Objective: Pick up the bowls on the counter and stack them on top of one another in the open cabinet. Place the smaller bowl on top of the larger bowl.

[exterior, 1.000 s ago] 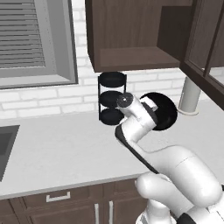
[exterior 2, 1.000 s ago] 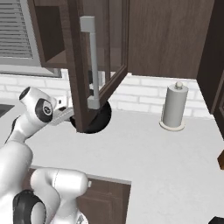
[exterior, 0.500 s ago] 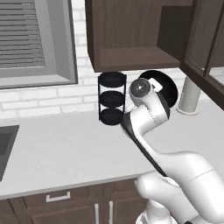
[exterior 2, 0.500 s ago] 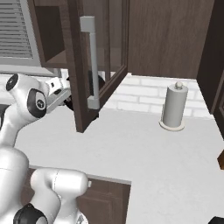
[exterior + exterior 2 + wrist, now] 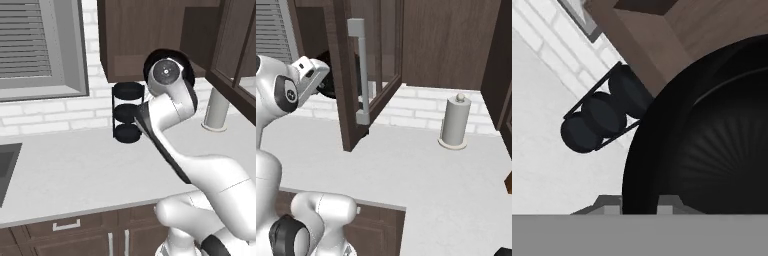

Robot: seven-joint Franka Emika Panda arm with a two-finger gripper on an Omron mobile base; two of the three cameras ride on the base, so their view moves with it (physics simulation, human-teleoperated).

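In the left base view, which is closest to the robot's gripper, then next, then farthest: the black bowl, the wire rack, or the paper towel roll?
1. Black bowl: held right at the gripper, raised by the cabinet.
2. Wire rack: below and left, at the wall.
3. Paper towel roll: far right on the counter.

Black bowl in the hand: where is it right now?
The black bowl is off the counter, gripped at its rim by the hand and raised in front of the cabinet, right of the wire rack.
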